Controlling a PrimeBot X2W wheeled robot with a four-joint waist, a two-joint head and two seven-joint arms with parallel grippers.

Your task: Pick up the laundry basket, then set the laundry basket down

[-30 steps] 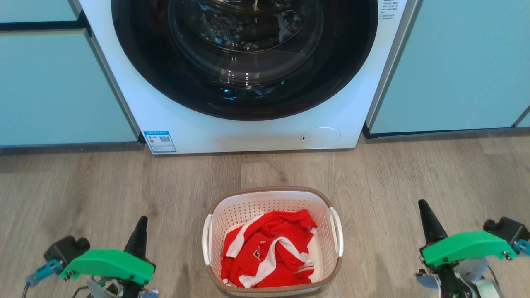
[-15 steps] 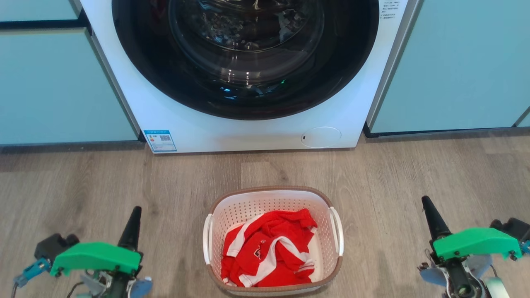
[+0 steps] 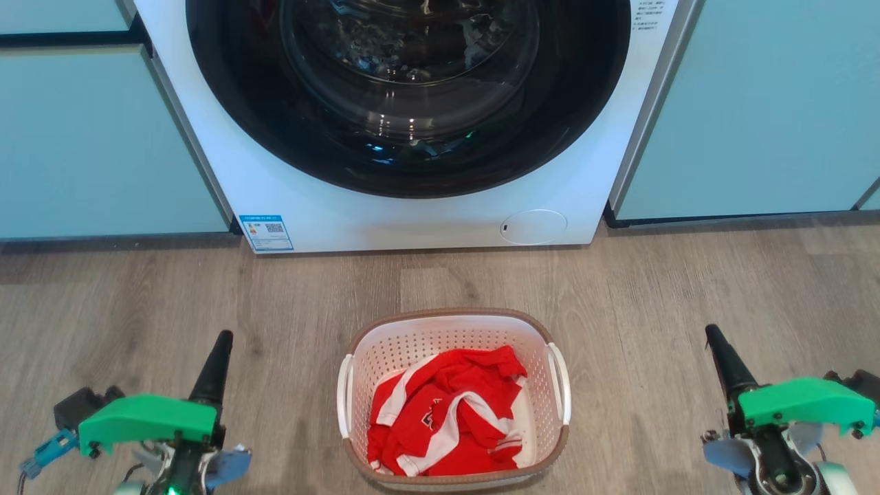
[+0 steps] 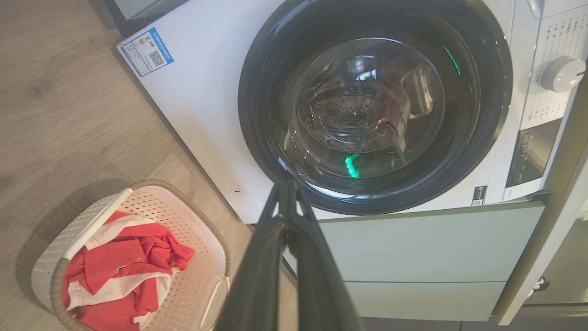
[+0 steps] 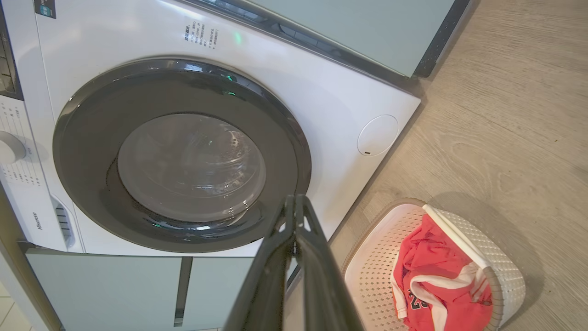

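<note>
Between closed pincers (image 3: pixel 221 338) (image 3: pixel 711 331), laundry basket (image 3: pixel 450 323) on floor (image 3: pixel 137 302).

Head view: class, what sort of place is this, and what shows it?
Probably a home laundry area: a front-loading washing machine set between pale cabinets, and a laundry basket holding red clothing on the floor.

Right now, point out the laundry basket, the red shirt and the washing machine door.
laundry basket (image 3: pixel 440 337): head view, perforated white back wall.
red shirt (image 3: pixel 474 375): head view, upper red fold inside the basket.
washing machine door (image 3: pixel 409 89): head view, glass of the round window.
</note>
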